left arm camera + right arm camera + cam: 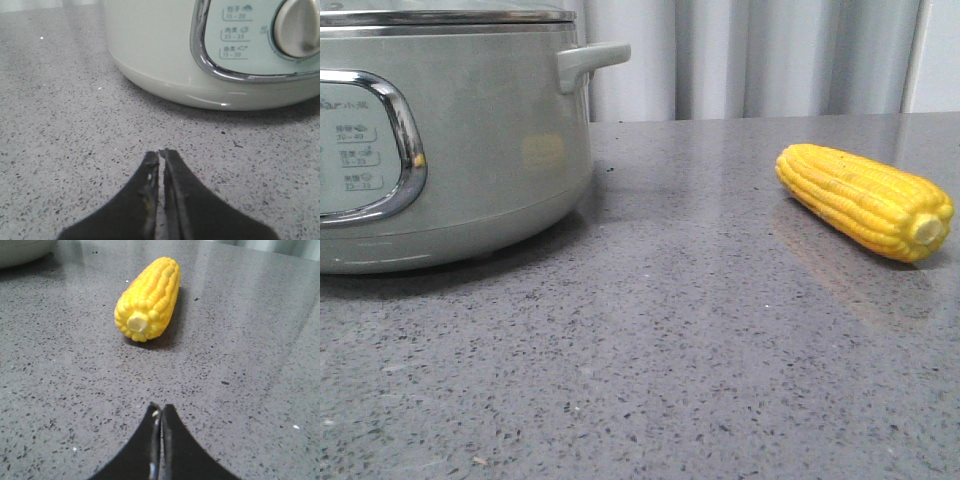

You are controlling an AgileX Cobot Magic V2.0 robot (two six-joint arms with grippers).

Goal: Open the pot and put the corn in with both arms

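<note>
Both tools, left [161,155] and right [160,410], sit pinched together, empty. Ahead of my right tool, the corn [148,297] could roll off-line when I nudge it.

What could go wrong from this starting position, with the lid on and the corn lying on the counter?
The corn is round and lies loose on the smooth counter; the right gripper, now shut, could nudge it into rolling if it opens late. The lid still covers the pot, so corn brought early has nowhere to go. The left gripper is shut, low beside the pot wall, and might bump it rising.
</note>
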